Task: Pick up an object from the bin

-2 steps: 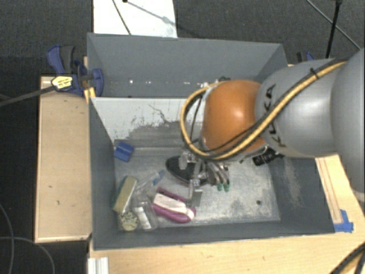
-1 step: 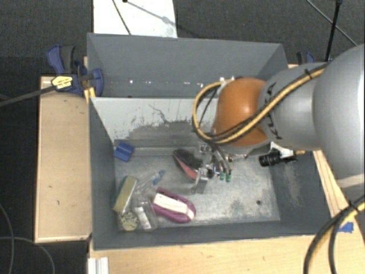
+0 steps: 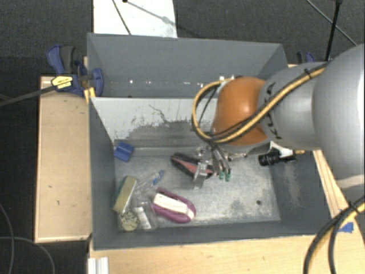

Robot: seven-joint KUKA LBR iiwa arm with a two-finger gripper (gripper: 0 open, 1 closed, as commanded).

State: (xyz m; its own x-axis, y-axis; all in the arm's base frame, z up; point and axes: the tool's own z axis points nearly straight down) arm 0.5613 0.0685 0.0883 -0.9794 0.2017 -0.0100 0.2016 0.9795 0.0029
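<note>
- Camera view looks down on the grey metal bin (image 3: 188,67), and the arm (image 3: 333,104) reaches in from the right of the frame.
- An orange cover (image 3: 239,110) sits at the arm's wrist, ringed by a loop of yellow-and-black cable (image 3: 199,104).
- Below the cover, the claw (image 3: 206,170) is low over the bin floor, just right of the frame's centre.
- Whether the claw is open or closed cannot be told. Nothing can be made out in its grip.
- Nearest to it is a red-and-black object (image 3: 183,164), flat on the floor with its right end just beside or touching the claw.
- A black cylinder with a pale end (image 3: 276,157) lies right of the claw, partly under the arm.
- A small blue block (image 3: 123,151) rests near the left wall, well apart from the claw.
- At the lower left of the bin, a heap holds an olive-green bar (image 3: 124,193), a clear plastic bag (image 3: 145,203) and a purple-and-white object (image 3: 171,206).
- The heap lies apart from the claw, down and to its left in the frame.
</note>
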